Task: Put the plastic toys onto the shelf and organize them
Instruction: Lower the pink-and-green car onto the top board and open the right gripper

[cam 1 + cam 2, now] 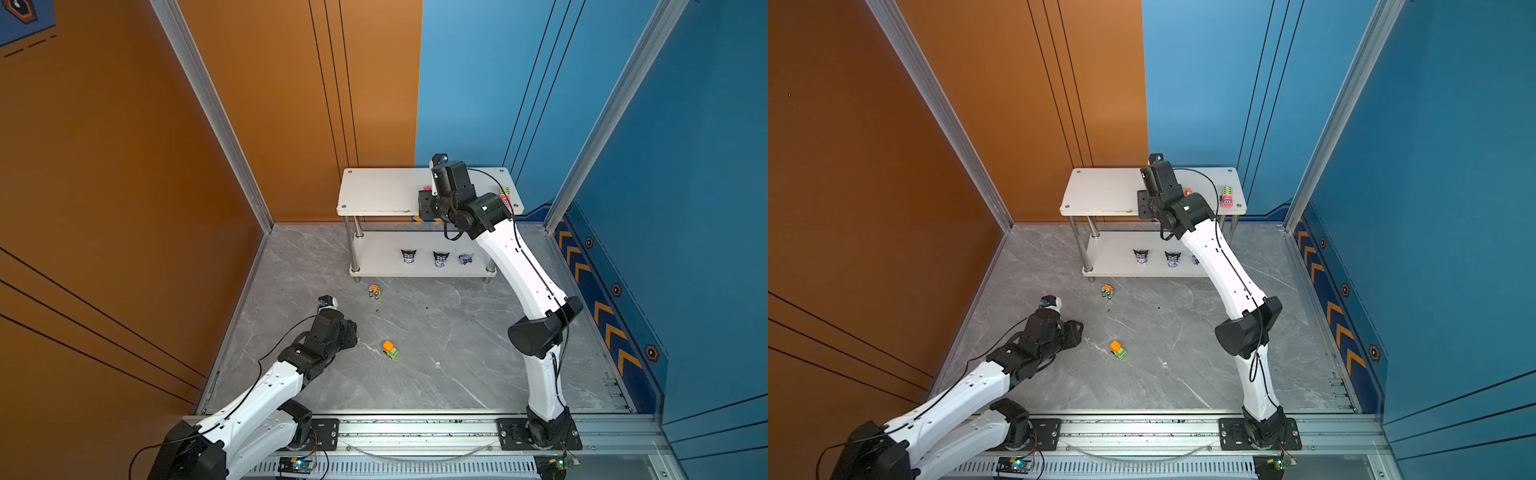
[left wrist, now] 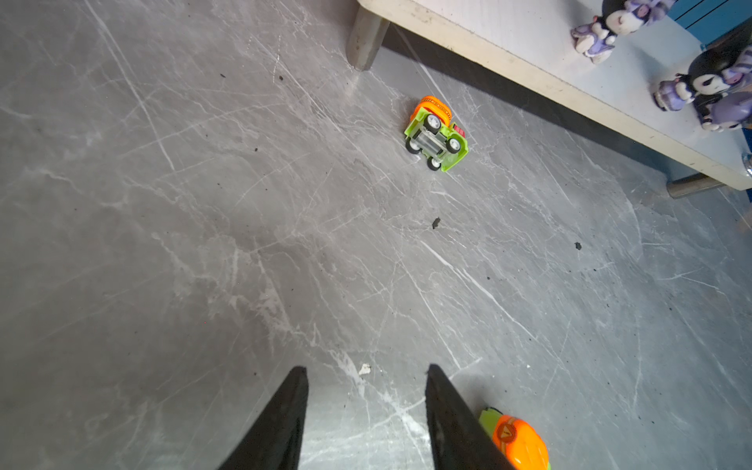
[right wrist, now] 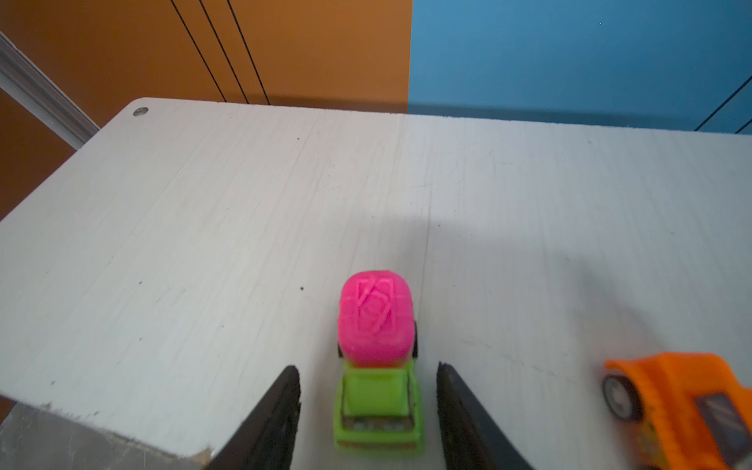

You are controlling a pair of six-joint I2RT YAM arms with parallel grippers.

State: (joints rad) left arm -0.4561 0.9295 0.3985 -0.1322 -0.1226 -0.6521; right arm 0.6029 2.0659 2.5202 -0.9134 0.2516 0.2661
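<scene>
The white two-tier shelf with chrome posts (image 1: pixel 382 193) (image 1: pixel 1100 191) stands at the back of the grey marbled counter (image 1: pixel 436 328). The right end effector (image 3: pixel 368 372) is over the top board, its black jaws parted. A small toy car with a pink drum and a lime-green cab (image 3: pixel 374 317) sits on its wheels on the board between them, with a gap showing at either side, so nothing is gripped. Just beside it on the same board is a blurred orange toy truck (image 3: pixel 683 407) (image 1: pixel 1188 192). A pink-and-green toy car (image 1: pixel 505 195) (image 1: pixel 1226 196) sits near the board's right end. On the lower board three small black-and-lilac figurines with pointed ears (image 1: pixel 408 256) (image 1: pixel 441 258) (image 1: pixel 466 258) stand in a row; in a top view the arm partly hides the third. The left end effector (image 2: pixel 366 370) (image 1: pixel 349 332) hangs low over the counter with its jaws moderately apart and only bare marble between them. A toy car with an orange drum and a green body (image 2: pixel 517 441) (image 1: pixel 390 349) (image 1: pixel 1118 349) sits on the counter just beside one finger, outside the jaws. A green-and-orange toy car (image 2: pixel 435 134) (image 1: pixel 375 291) (image 1: pixel 1108 292) lies tipped over with its wheels showing, on the counter near the shelf's front left post.
</scene>
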